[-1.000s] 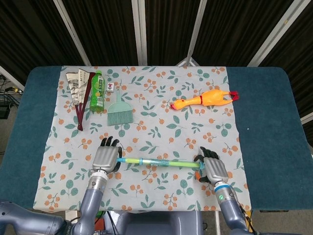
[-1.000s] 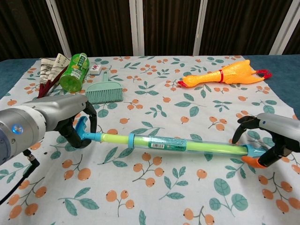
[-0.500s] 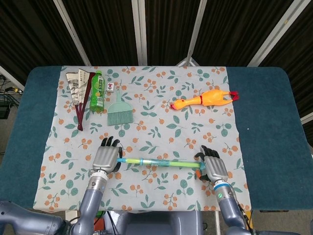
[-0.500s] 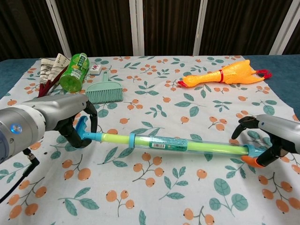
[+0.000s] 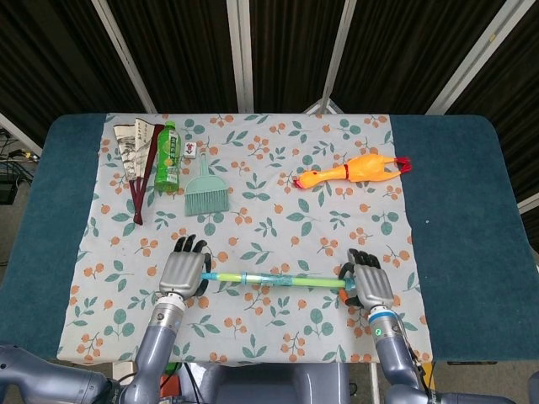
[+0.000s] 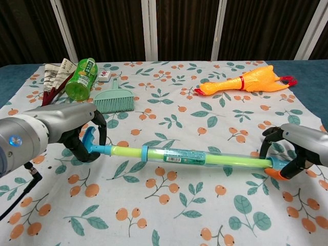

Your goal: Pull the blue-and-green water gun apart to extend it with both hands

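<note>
The blue-and-green water gun (image 6: pixel 184 156) lies stretched out along the near part of the floral cloth, also visible from above (image 5: pixel 274 279). My left hand (image 6: pixel 77 128) (image 5: pixel 183 271) grips its blue handle end at the left. My right hand (image 6: pixel 294 151) (image 5: pixel 369 289) holds the orange-tipped end at the right, fingers curled around it. The clear blue barrel with its label sits mid-length, with the yellow-green rod showing on both sides of it.
At the back left lie a green bottle (image 6: pixel 82 78), a mint hand brush (image 6: pixel 114 100), a small white tile (image 6: pixel 104 76) and a folded fan (image 5: pixel 135 160). A rubber chicken (image 6: pixel 246 82) rests at the back right. The cloth's edge and the blue table (image 5: pixel 472 194) flank the scene.
My right hand has barely shifted, its fingers closing on the orange end, and the gun's rod shows the same length. The left hand stays in place.
</note>
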You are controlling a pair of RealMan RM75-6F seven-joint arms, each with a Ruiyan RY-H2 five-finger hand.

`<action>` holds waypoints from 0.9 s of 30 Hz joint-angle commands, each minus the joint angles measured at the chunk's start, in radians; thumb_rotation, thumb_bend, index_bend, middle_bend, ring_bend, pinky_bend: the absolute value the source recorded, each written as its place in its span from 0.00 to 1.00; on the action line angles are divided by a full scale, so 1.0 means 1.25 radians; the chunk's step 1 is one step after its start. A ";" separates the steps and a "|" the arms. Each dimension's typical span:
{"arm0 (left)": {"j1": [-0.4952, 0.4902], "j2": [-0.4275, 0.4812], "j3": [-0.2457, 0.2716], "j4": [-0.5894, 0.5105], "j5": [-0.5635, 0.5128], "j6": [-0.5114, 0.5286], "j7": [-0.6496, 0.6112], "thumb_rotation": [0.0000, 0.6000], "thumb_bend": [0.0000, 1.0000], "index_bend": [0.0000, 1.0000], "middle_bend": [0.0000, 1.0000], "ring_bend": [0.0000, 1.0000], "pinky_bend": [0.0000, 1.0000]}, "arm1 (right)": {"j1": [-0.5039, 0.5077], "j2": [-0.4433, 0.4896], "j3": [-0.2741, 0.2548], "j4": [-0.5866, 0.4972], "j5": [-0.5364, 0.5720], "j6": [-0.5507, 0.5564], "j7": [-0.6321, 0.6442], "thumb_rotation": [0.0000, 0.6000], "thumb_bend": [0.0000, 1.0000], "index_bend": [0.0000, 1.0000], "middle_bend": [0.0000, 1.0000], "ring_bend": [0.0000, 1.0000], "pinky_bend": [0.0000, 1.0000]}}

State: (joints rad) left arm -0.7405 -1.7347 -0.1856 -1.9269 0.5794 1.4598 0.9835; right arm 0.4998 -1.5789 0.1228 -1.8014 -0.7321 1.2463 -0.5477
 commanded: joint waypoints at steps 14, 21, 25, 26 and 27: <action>0.011 0.039 0.024 -0.034 0.014 0.002 -0.009 1.00 0.61 0.63 0.14 0.00 0.05 | 0.001 0.024 0.020 -0.006 0.002 0.005 -0.003 1.00 0.42 0.64 0.13 0.00 0.00; 0.025 0.087 0.037 -0.053 0.024 -0.008 -0.029 1.00 0.61 0.63 0.14 0.00 0.05 | 0.003 0.048 0.029 -0.010 0.011 0.008 -0.011 1.00 0.42 0.65 0.13 0.00 0.00; 0.033 0.116 0.045 -0.062 0.030 -0.020 -0.042 1.00 0.61 0.63 0.14 0.00 0.05 | 0.003 0.063 0.033 -0.011 0.013 0.011 -0.011 1.00 0.42 0.65 0.13 0.00 0.00; 0.034 0.121 0.048 -0.064 0.032 -0.022 -0.045 1.00 0.61 0.63 0.14 0.00 0.05 | 0.002 0.066 0.034 -0.010 0.014 0.011 -0.011 1.00 0.42 0.65 0.13 0.00 0.00; 0.037 0.130 0.053 -0.067 0.036 -0.026 -0.048 1.00 0.61 0.63 0.14 0.00 0.05 | 0.002 0.069 0.036 -0.010 0.017 0.011 -0.009 1.00 0.42 0.65 0.13 0.00 0.00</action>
State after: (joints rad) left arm -0.6988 -1.5805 -0.1257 -2.0055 0.6195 1.4327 0.9291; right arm 0.5022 -1.4934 0.1667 -1.8143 -0.7120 1.2595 -0.5602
